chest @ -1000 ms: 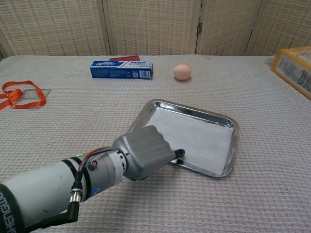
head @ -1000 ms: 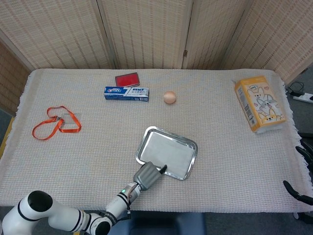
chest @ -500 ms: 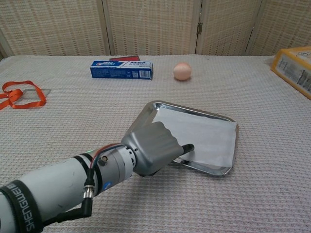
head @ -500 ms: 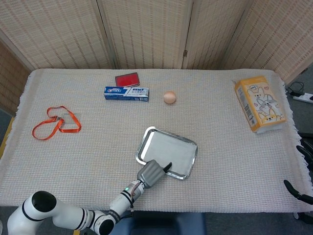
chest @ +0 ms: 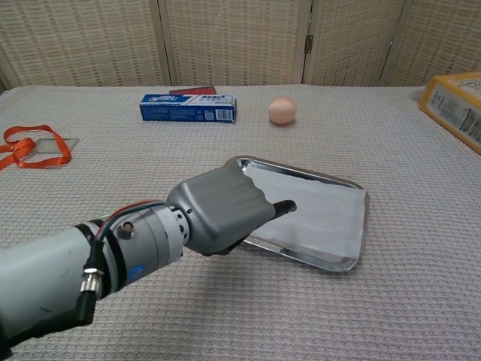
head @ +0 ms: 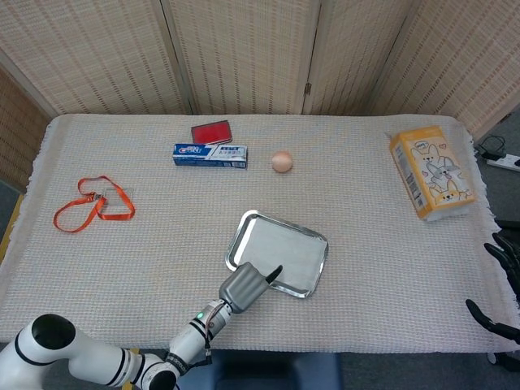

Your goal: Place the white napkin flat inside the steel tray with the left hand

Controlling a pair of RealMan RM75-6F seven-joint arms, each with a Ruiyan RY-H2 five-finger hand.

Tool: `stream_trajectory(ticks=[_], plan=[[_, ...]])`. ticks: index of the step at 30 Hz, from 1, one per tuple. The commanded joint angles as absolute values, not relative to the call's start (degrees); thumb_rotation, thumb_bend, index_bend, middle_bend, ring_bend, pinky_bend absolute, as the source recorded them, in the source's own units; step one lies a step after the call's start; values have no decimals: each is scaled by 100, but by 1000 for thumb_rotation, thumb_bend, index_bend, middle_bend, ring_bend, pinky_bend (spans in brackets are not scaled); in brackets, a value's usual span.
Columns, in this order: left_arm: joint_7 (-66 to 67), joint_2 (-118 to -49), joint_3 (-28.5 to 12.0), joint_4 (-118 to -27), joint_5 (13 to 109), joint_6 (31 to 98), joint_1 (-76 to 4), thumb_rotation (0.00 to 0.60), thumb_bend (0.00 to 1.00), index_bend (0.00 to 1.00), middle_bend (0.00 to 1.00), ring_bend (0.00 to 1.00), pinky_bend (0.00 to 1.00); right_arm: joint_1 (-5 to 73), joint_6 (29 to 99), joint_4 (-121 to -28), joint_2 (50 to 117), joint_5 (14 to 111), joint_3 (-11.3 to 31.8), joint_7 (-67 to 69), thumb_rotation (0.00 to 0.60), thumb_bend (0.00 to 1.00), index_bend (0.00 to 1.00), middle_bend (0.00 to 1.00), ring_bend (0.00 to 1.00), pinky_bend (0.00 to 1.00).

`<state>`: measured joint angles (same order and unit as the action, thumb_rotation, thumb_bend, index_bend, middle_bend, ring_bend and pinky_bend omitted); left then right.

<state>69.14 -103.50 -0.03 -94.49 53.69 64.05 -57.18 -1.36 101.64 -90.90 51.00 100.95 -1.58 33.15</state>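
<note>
Napkin (chest: 316,214) looks flat in the steel tray (head: 236,244), our left hand (chest: 222,209) over its near corner with fingers curled, holding nothing; next we retract clear

grey left hand (chest: 218,209), white forearm (chest: 52,282)

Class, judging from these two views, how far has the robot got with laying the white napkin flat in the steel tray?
Done: the white napkin lies spread inside the steel tray, one corner near the far right rim. In hand: the left robot hand hovers over the tray's near-left edge, one finger extended above the napkin; contact unclear. Left: probably only withdrawing the hand.
</note>
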Motion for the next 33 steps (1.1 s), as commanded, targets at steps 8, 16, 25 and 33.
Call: stream_trajectory(ticks=[8, 16, 25, 33], plan=[[6077, -9065, 578, -10834, 6883, 7728, -4833, 600, 589, 78, 917, 736, 904, -72, 10024, -9159, 5157, 10147, -177, 3076, 600, 376, 0, 0, 0, 0], [4402, -8002, 1646, -10999, 8207, 9255, -3299, 600, 330, 82, 339, 214, 293, 21, 9765, -9303, 5287, 10141, -178, 2577, 600, 376, 0, 0, 0, 0], [2578, -7174, 1976, -10201, 8461, 10375, -1856, 600, 257, 71, 156, 39, 71, 136, 9390, -9458, 5517, 9932, -107, 1809, 600, 376, 0, 0, 0, 0], [1255, -6739, 1620, -9830, 8222, 10243, -1364, 600, 224, 43, 113, 0, 17, 198, 9157, -9568, 5743, 9820, -75, 1164, 600, 376, 0, 0, 0, 0]])
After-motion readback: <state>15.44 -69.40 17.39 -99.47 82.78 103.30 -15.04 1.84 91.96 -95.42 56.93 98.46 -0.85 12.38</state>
